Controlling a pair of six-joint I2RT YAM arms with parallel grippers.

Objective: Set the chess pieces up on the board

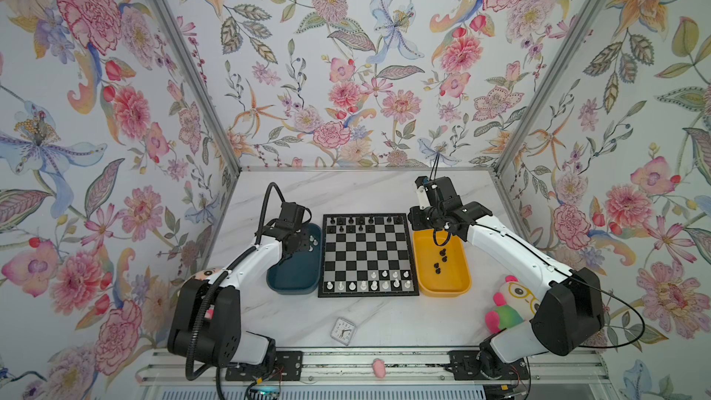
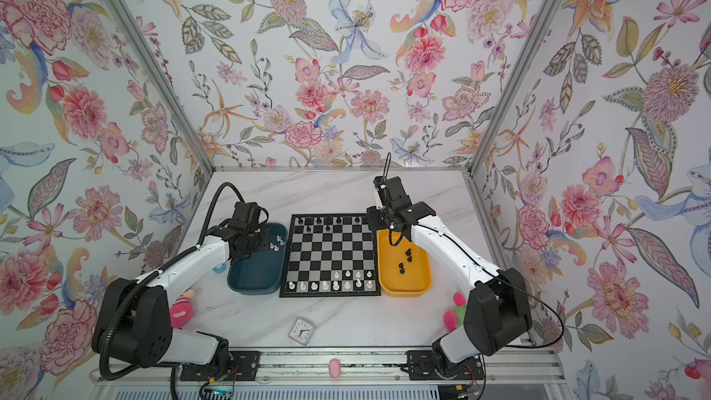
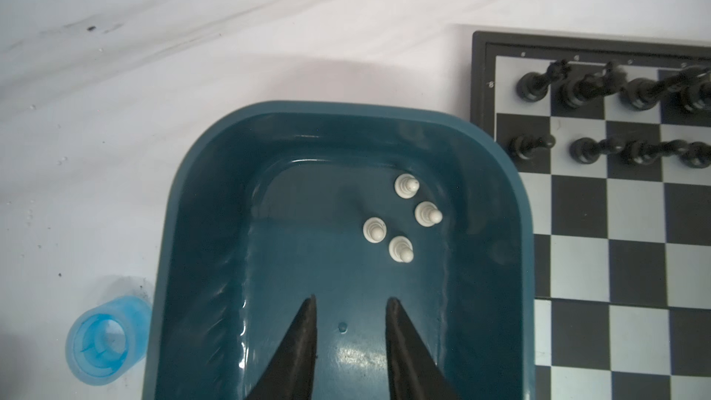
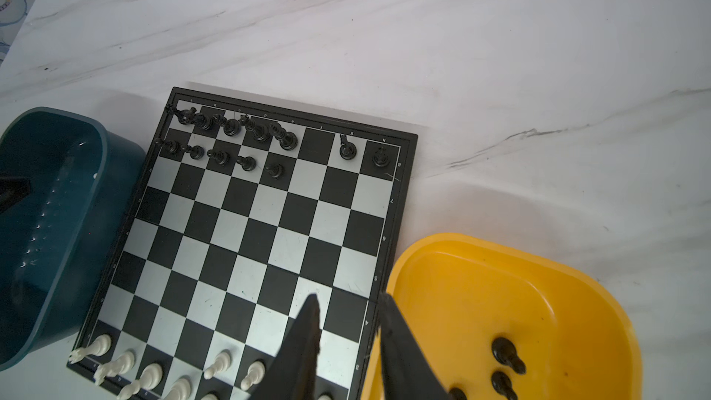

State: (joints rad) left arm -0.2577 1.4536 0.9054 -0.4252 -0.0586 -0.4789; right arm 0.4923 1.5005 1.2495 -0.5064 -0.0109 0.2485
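Plush toy [image 1: 504,303] half hidden, right pincer [image 4: 349,297] cropped

A white, grey-veined marble-look table [image 1: 365,190] carries everything. At its middle lies the board [image 1: 368,255], flat and square to the edges. Just beside it on the left stands 1 teal tray [image 1: 294,284], on the right 1 yellow tray [image 1: 442,291]. Nearer the front edge a small square clock [image 1: 342,330] lies tilted. A pink-and-green plush toy [image 1: 504,311] sits at the front right, a doll [image 2: 182,307] at the front left. A clear blue cup [image 3: 104,340] lies beside the teal tray.
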